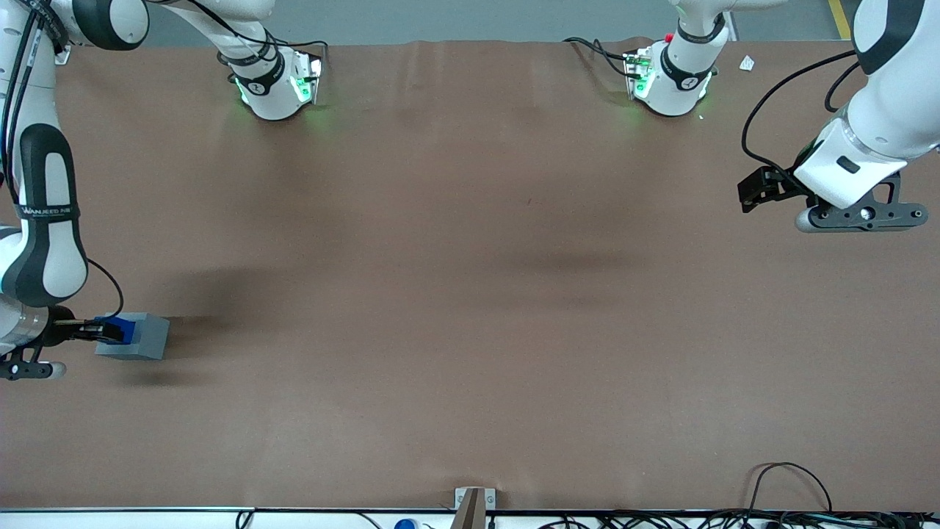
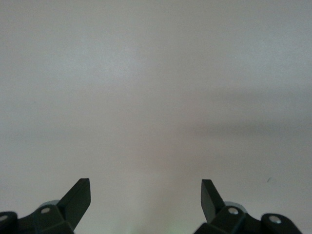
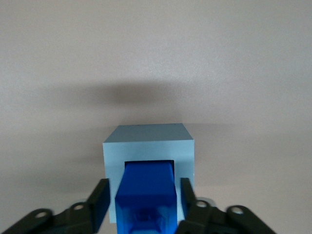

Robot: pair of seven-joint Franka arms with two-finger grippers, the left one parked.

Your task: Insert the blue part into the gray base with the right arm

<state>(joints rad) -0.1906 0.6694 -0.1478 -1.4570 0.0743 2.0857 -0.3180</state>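
The gray base (image 1: pixel 144 339) lies on the brown table at the working arm's end, close to the table's side edge. The blue part (image 1: pixel 125 326) sits in its square socket and sticks out of it toward the gripper. In the right wrist view the blue part (image 3: pixel 146 192) fills the recess of the gray base (image 3: pixel 148 141). My right gripper (image 3: pixel 144 184) is open: its two black fingers stand one on each side of the blue part, with a thin gap on each side. In the front view the gripper (image 1: pixel 103 330) is right at the base.
Bare brown table (image 1: pixel 470 294) stretches from the base toward the parked arm's end. Both arm bases (image 1: pixel 275 81) stand at the edge farthest from the front camera. Cables (image 1: pixel 793 485) lie along the nearest edge.
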